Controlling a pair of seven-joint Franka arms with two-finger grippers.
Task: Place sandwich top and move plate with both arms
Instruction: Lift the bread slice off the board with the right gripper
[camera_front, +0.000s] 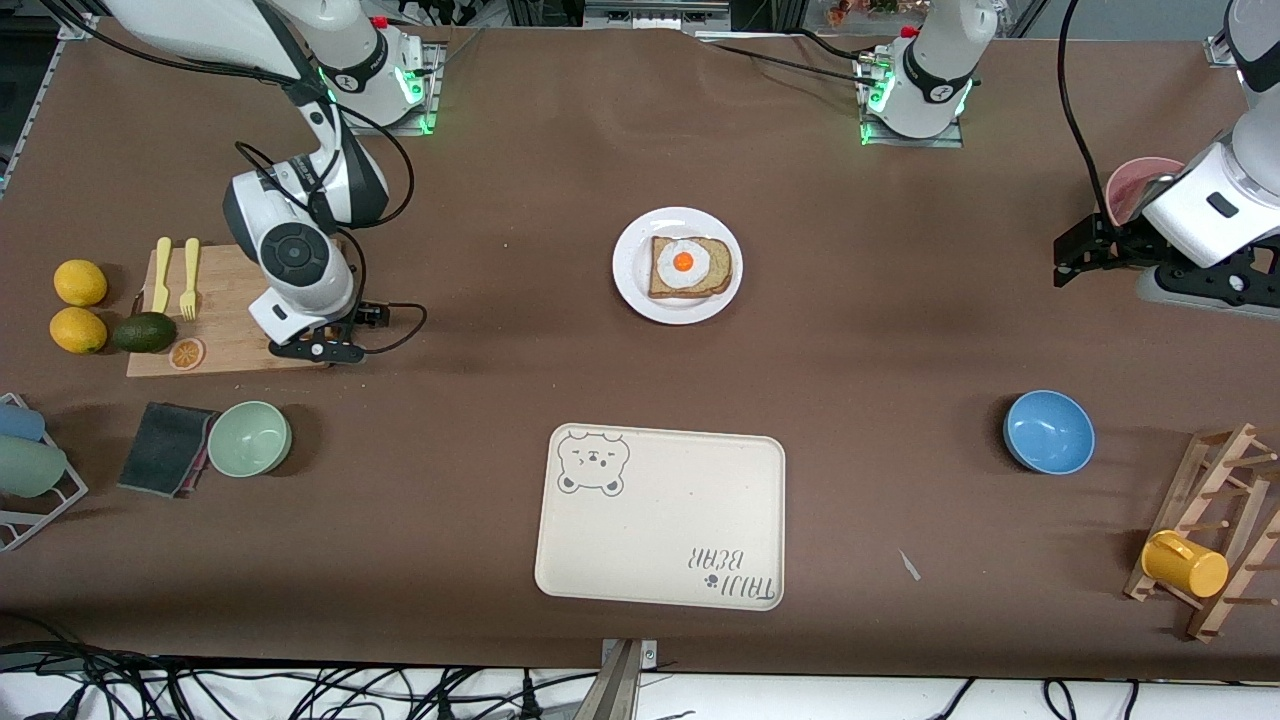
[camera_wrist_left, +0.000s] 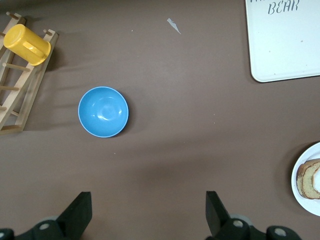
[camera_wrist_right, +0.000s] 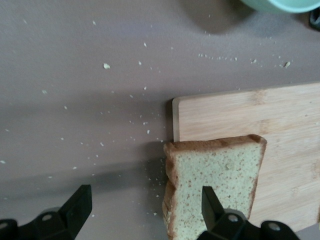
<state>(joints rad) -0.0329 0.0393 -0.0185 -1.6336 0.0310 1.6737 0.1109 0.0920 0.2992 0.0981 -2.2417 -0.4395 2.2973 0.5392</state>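
Observation:
The sandwich top (camera_wrist_right: 215, 185), a speckled tan slice with brown crust, lies on the corner of a wooden cutting board (camera_wrist_right: 280, 115) and hangs over its edge. My right gripper (camera_wrist_right: 145, 210) is open just above it, with one finger over the slice and the other over the table beside the board. In the front view the right gripper (camera_front: 318, 348) hides the slice. The white plate (camera_front: 630, 285) sits mid-table and bears a bread slice with a fried egg (camera_front: 684, 263). My left gripper (camera_front: 1075, 258) is open and empty over bare table (camera_wrist_left: 147, 215) at the left arm's end.
The cutting board (camera_front: 230, 310) also carries a yellow fork and knife, an avocado and an orange slice, with two lemons beside it. A green bowl (camera_front: 249, 438), a cream bear tray (camera_front: 660, 520), a blue bowl (camera_front: 1048, 432) and a wooden rack with a yellow mug (camera_front: 1183, 563) lie nearer the camera.

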